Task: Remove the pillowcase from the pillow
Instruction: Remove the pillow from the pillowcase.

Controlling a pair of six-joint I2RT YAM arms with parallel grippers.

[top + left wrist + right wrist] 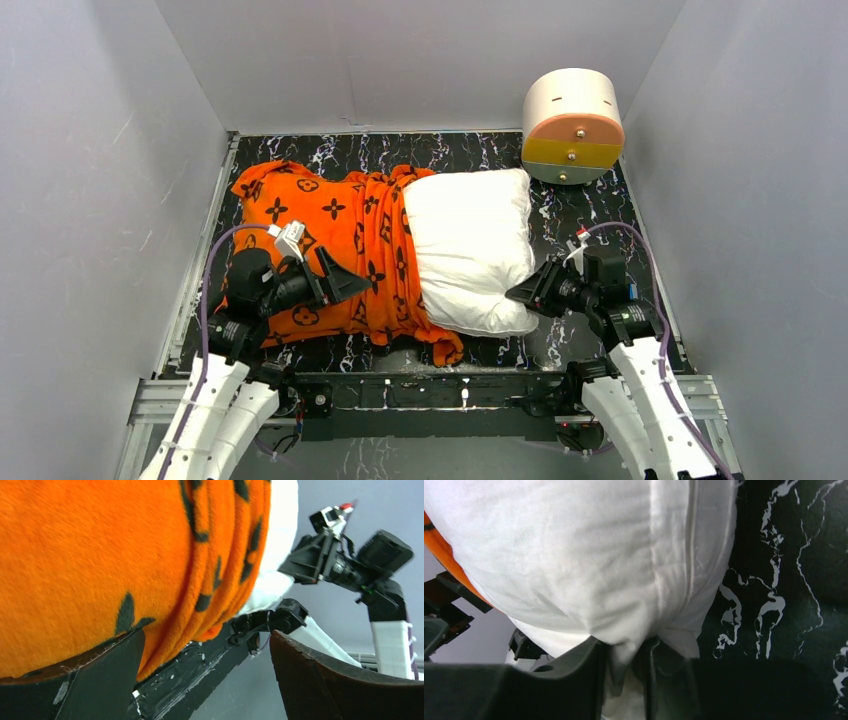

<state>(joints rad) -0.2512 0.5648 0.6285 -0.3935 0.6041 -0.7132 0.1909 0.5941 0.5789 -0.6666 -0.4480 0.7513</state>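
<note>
Item: pillowcase (330, 235), bunched over the left half of the pillow (470, 240); right half bare. Right gripper (525, 292) pinched the pillow's near corner. Left gripper (350, 283) lay spread against the orange plush, holding nothing. We judged stripping half done; next, the left must clamp fabric and draw leftward.

Got the left hand (345, 277) gaping really wide, reaching inward from the left side. Got the right hand (518, 293) clamped tight on the pillow (470, 240) corner (fingers (574, 677) pinching it), arm bent low, pointing left.
</note>
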